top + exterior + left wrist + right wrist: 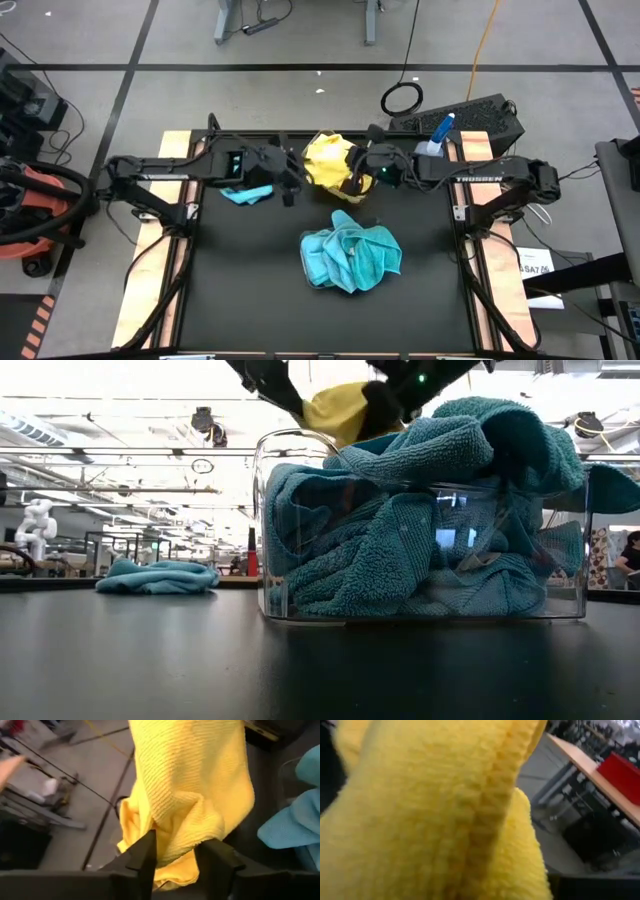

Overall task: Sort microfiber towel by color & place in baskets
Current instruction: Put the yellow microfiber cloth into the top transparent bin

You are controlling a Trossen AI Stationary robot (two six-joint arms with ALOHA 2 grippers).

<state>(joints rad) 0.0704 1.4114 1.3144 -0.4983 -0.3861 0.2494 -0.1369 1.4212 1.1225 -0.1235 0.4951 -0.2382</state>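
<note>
A yellow towel (328, 160) is bunched at the far middle of the table, between my two grippers. My left gripper (291, 183) is at its left side, opening; the left wrist view shows yellow cloth (192, 785) running away from the fingers. My right gripper (356, 182) is at the towel's right side, and yellow cloth (435, 815) fills its wrist view. A clear basket (575, 575) at the table's middle holds a heap of turquoise towels (350, 257). One turquoise towel (247, 193) lies flat on the table to the left. I cannot make out a second basket. My left gripper is letting go of a bunched fold of the yellow towel (176, 851) between its two fingers (145, 856); several layers sit in the gap. The cloth runs on past the fingers, and a loose edge (131, 827) sags to one side. In the low view the towel (335, 408) is up off the table.
A clear spray bottle with a blue nozzle (438, 134) and a black case (468, 115) stand at the far right corner. Bare black table (240, 290) lies on the near side and to the left of the turquoise basket. Wooden rails border both sides.
</note>
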